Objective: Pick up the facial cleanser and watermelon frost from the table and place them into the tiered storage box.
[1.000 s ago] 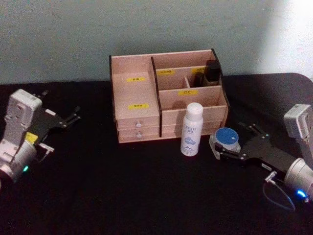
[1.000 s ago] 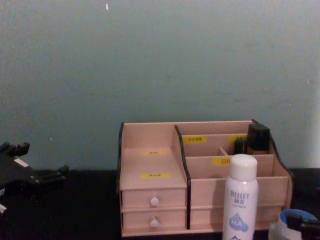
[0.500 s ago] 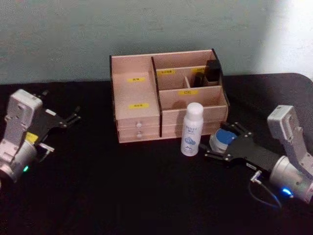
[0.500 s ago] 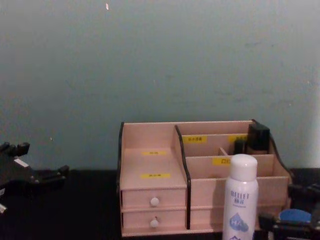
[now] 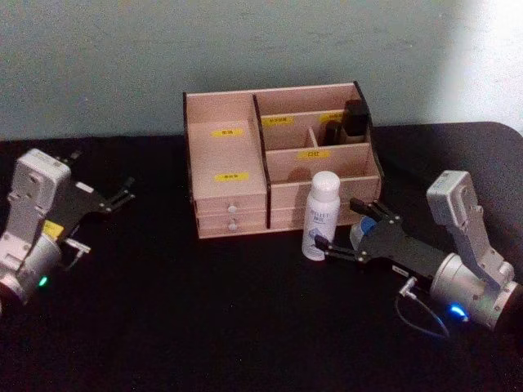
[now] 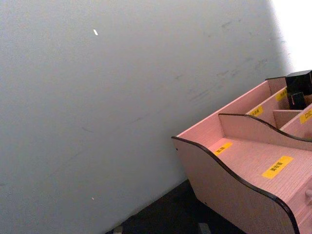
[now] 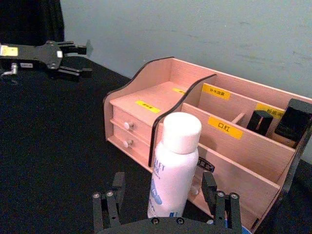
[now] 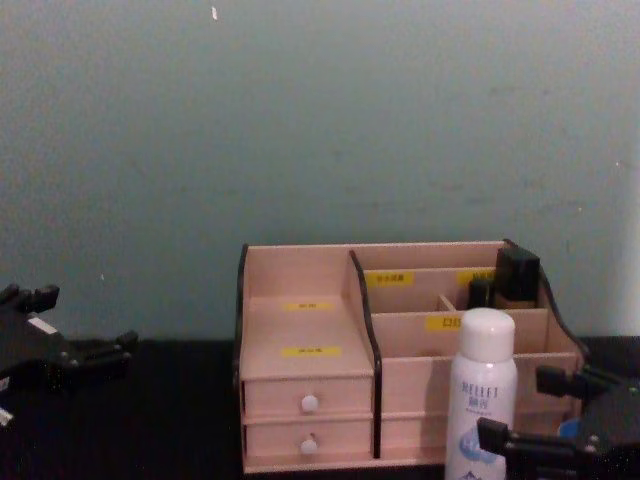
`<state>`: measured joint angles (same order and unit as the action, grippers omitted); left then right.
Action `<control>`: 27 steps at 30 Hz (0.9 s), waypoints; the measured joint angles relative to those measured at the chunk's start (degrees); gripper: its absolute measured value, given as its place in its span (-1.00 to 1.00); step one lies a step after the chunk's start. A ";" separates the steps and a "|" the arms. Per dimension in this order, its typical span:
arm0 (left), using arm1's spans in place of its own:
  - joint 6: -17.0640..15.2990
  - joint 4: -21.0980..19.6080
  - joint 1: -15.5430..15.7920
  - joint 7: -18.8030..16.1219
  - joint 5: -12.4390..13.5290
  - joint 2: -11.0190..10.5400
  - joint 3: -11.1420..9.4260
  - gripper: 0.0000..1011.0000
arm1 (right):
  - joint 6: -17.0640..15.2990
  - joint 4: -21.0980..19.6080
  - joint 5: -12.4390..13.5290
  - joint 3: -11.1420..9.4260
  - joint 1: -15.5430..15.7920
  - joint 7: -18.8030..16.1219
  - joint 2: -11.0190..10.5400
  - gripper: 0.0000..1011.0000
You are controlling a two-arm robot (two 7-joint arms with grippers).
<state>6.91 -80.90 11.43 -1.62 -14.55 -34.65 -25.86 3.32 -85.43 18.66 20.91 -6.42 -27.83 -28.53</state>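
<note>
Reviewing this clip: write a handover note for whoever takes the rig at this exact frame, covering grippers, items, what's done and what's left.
Left gripper: open, holding nothing, parked over the left side of the table.
Right gripper: open, one finger on each side of the facial cleanser, not closed on it.
Facial cleanser: upright on the table, just in front of the tiered storage box.
Watermelon frost: on the table to the right of the cleanser, mostly hidden by the right gripper.
Done: neither item is in the box.
Left: grasp the cleanser and place it in the box, then do the same with the watermelon frost.
</note>
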 joint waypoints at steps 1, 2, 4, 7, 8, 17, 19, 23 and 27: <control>0.00 0.00 0.00 0.00 0.00 0.00 0.00 0.98 | 0.00 0.31 -0.05 0.02 -0.22 0.01 0.22 0.98; 0.00 0.00 0.00 0.00 0.00 0.00 0.00 0.98 | 0.00 0.58 -0.10 0.05 -0.42 0.02 0.42 0.98; 0.00 0.00 0.00 0.00 0.00 0.00 0.00 0.98 | 0.00 1.34 -0.24 0.10 -1.06 0.13 1.00 0.98; 0.00 0.00 0.00 0.00 0.00 0.00 0.00 0.98 | -0.03 2.40 -0.35 0.17 -1.98 0.25 1.84 0.98; 0.00 0.00 0.00 0.00 0.00 0.00 0.00 0.98 | -0.03 2.40 -0.35 0.17 -1.98 0.25 1.84 0.98; 0.00 0.00 0.00 0.00 0.00 0.00 0.00 0.98 | -0.44 5.09 -0.45 0.39 -4.03 0.31 3.47 0.98; 0.00 0.00 0.00 0.00 0.00 0.00 0.00 0.98 | -0.49 5.69 -0.44 0.42 -4.43 0.29 3.77 0.98; 0.00 0.00 0.00 0.00 0.00 0.00 0.00 0.98 | -0.53 6.47 -0.39 0.49 -4.95 0.24 4.21 0.98; 0.00 0.00 0.00 0.00 0.00 0.00 0.00 0.98 | -0.65 7.16 -0.21 0.55 -5.40 0.20 4.64 0.98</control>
<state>6.91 -80.90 11.43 -1.62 -14.55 -34.65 -25.86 2.67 -78.27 18.45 21.46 -11.82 -27.63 -23.90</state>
